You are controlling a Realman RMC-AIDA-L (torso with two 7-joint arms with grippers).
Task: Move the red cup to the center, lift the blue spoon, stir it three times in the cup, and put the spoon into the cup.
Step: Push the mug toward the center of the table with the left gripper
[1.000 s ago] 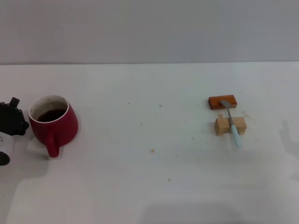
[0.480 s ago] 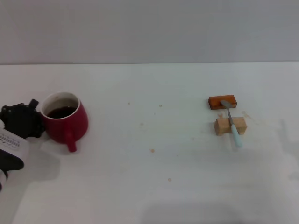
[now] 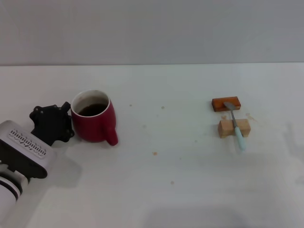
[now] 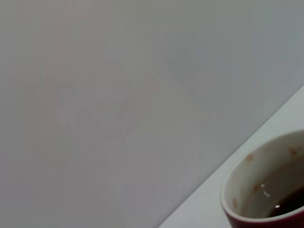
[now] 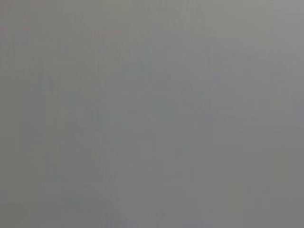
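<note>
Left gripper (image 3: 64, 124): pressed against red cup (image 3: 94, 122); jaw state cannot be told. Dark liquid and stained inner rim are shown closest by left wrist. Well right: blue spoon (image 3: 236, 126), laid across pale wooden block (image 3: 233, 128), bowl on orange-brown block (image 3: 226, 103).

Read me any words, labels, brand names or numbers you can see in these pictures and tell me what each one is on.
Left arm housing: a short row of small dark characters, too small and blurred to read.
Red cup: no text visible.
Blue spoon, orange-brown block, pale wooden block: no text visible.
White table: only small stains, no writing.
Left wrist and right wrist views: no text.
</note>
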